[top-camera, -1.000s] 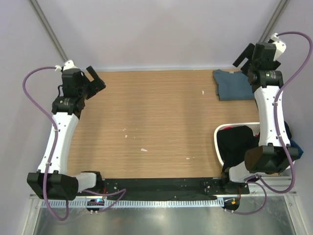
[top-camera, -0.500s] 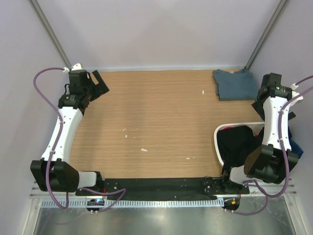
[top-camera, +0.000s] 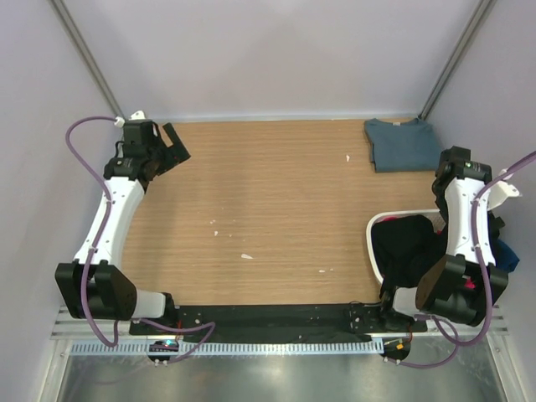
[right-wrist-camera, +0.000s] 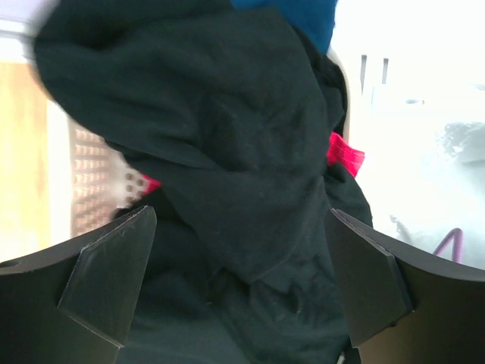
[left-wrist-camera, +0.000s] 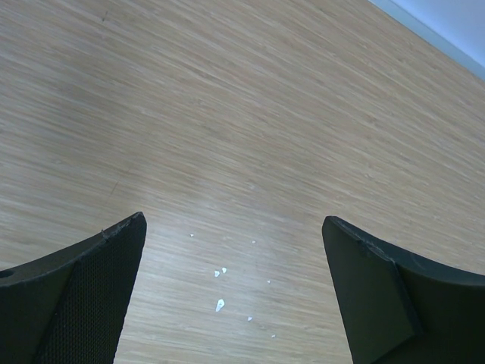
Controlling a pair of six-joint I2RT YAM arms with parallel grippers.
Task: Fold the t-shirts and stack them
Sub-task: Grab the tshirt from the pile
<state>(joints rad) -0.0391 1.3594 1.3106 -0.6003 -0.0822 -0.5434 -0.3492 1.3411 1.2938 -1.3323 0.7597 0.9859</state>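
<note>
Right gripper [right-wrist-camera: 240,214] hangs wide above black t-shirt [right-wrist-camera: 220,136] (basket [top-camera: 371,241], lower right); left gripper [left-wrist-camera: 235,227] wide, upper left, over table [left-wrist-camera: 227,114]

Flat light-brown wooden table top [top-camera: 268,193], dotted with tiny white crumbs [top-camera: 245,255]. Plain pale purple-grey walls [top-camera: 276,59] behind and on both sides. Thin grey metal poles [top-camera: 81,46] slanting up in the back corners. Shiny grey metal shelf [top-camera: 268,377] along the near edge. Soft, even light everywhere.
</note>
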